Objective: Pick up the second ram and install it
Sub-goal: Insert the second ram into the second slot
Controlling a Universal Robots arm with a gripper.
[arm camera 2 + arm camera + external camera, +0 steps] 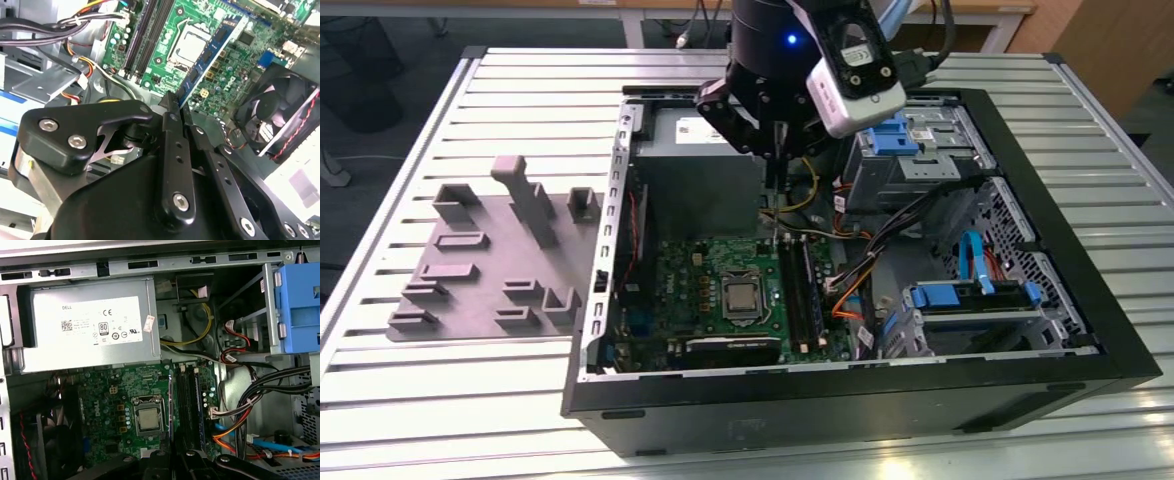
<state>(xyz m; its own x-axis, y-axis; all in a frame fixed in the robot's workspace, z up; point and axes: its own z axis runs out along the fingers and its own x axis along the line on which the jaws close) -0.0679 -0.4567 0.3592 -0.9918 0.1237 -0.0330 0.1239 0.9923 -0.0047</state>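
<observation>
My gripper [774,150] hangs inside the open computer case, above the green motherboard [700,265]. It is shut on the second ram [775,195], a thin dark stick held on edge and pointing down toward the board. In the first wrist view the second ram [171,405] appears as a narrow strip running out from my gripper [172,456], just beside the long black memory slots [189,400] and the silver processor [148,419]. In the second wrist view the second ram [210,50] sticks out past the closed fingers [172,107] over the board.
A grey fixture plate [494,260] with upright blocks lies outside the case on the exterior view's left. The power supply [90,325] sits at the back of the case. Cable bundles [894,220], blue drive brackets [967,295] and a fan [272,112] crowd around the board.
</observation>
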